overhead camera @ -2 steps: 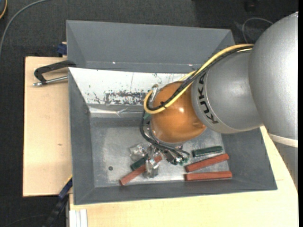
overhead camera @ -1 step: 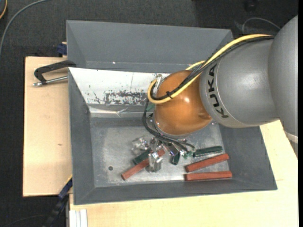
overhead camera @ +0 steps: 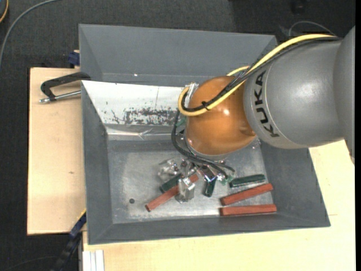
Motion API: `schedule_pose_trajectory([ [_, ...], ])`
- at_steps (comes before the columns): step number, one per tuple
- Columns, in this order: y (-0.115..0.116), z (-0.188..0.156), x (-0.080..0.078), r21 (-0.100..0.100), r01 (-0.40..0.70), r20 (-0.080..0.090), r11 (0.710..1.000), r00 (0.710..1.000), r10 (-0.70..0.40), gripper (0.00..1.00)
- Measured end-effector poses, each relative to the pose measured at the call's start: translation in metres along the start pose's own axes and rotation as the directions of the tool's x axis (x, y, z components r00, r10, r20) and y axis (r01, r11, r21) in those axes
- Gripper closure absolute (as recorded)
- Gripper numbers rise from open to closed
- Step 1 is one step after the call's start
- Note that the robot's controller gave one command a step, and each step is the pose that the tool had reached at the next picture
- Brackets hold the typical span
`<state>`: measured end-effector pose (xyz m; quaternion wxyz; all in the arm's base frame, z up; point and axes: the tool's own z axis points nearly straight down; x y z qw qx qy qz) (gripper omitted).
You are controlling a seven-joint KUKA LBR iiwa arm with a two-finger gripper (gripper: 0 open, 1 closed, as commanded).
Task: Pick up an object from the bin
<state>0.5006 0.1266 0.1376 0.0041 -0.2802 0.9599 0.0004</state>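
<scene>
My gripper [overhead camera: 181, 179] is down on the bin floor, just below the arm's orange dome, in a small cluster of things. A red-brown stick [overhead camera: 161, 199] lies slanted under it and runs out toward the lower left. A dark green piece [overhead camera: 169, 184] lies against the gripper's left side, and a short dark green piece [overhead camera: 210, 187] lies just to its right. Whether anything is gripped is hidden by the cluster.
To the right lie a dark green marker [overhead camera: 247, 180] and two red sticks [overhead camera: 246, 194] [overhead camera: 249, 209], one below the other near the front wall. A small dark speck [overhead camera: 132, 201] sits on the left floor. The arm's dome hangs over the bin's back right.
</scene>
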Motion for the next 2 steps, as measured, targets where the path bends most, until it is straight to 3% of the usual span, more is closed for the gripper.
schedule_pose_trajectory([
  [1,0.0002,-0.0453,-0.0021,-0.001,-0.001,-0.002,1.000,1.000,0.001,1.00],
  [2,0.0003,-0.0537,-0.0038,0.000,-0.002,-0.001,1.000,1.000,0.002,1.00],
])
